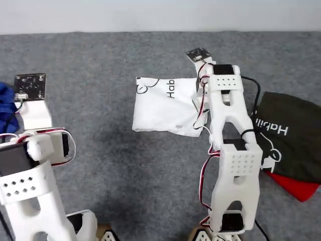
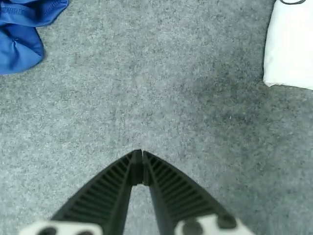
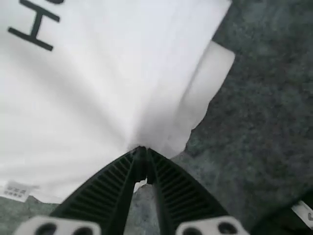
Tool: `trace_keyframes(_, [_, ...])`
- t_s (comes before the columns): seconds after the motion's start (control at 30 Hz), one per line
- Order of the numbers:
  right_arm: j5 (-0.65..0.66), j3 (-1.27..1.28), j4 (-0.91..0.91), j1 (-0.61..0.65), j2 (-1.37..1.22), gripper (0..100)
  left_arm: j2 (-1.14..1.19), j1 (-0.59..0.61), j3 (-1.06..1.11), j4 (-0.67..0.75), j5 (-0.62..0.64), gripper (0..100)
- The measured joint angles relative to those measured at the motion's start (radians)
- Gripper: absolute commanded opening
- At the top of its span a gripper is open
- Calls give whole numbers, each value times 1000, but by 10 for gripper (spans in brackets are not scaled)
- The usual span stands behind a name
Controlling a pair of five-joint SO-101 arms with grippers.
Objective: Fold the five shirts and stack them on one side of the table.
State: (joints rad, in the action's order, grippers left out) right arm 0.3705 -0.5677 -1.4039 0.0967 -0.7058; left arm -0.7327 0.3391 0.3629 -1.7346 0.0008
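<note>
Nearest, the left gripper [image 2: 142, 157] hangs fairly high over bare grey table covering [image 1: 100, 60] on the left side. Its two ribbed black fingers are pressed together at the tips with nothing between them. A little farther out on that side, a blue shirt [image 1: 6, 108] lies crumpled at the table's left edge, apart from the gripper. On the right side, a red shirt [image 1: 296, 187] shows as a strip at the near edge of a dark shirt [image 1: 291, 125] that lies on top of it, the two forming a pile near the table's right edge, just beside the right arm. That arm stretches away from its base toward the middle of the table, where the right gripper [image 3: 142, 151] has its fingers pinched tight on the right-hand edge of the white shirt [image 1: 163, 108]. A sliver of white cloth shows between the fingers, and the fabric gathers in creases toward the pinch. The white shirt lies as a rough rectangle with layered edges, mid-table, well apart from the blue one and near the pile. Beyond it the grey covering runs to the far edge.
</note>
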Motion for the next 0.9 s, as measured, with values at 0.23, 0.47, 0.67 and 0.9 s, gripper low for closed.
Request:
trace_keyframes(0.23, [0, 0, -17, 98, 94, 9, 0, 0, 0, 0, 0, 5])
trace_keyframes(0.47, [0, 0, 52, 157, 97, 9, 0, 0, 0, 0, 0, 5])
trace_keyframes(0.67, [2, 0, 215, 149, 72, 9, 0, 0, 0, 0, 0, 5])
trace_keyframes(0.9, [2, 0, 385, 77, -58, 9, 0, 0, 0, 0, 0, 5])
